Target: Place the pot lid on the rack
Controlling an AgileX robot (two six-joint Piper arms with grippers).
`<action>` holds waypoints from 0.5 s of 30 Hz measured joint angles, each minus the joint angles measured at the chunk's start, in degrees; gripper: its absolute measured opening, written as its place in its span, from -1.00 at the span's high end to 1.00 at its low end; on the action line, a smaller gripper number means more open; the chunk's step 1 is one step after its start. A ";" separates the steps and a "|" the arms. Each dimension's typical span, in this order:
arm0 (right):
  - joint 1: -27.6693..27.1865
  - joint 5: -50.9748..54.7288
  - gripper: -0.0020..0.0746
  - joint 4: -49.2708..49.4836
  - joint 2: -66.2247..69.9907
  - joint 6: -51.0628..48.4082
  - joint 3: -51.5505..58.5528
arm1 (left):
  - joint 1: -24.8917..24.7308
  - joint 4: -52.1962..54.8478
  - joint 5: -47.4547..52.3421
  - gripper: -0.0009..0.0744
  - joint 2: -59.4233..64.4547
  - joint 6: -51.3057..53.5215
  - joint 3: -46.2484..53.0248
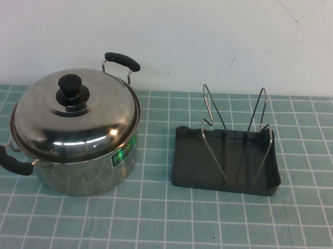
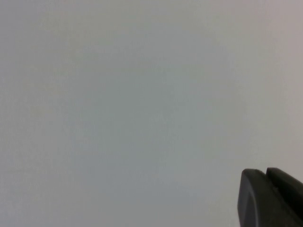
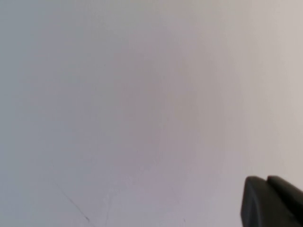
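The pot lid (image 1: 80, 118), shiny steel with a black knob (image 1: 72, 90), sits on the two-handled steel pot (image 1: 87, 173) at the left of the table. The rack (image 1: 227, 158), a dark grey tray with upright silver wire loops (image 1: 213, 116), stands to the pot's right and holds nothing. Neither arm shows in the high view. My left gripper (image 2: 265, 176) shows only as dark fingertips pressed together, facing a blank white wall. My right gripper (image 3: 266, 182) shows the same way, its tips together, facing the wall.
The table has a green mat with a white grid (image 1: 204, 231). A white wall (image 1: 219, 36) rises behind it. The pot has black handles at the back (image 1: 122, 60) and front left (image 1: 11, 159).
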 joint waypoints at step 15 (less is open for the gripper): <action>0.00 21.70 0.95 -17.46 3.24 -0.66 -15.32 | 0.02 8.03 -15.55 0.80 43.45 -9.00 -13.54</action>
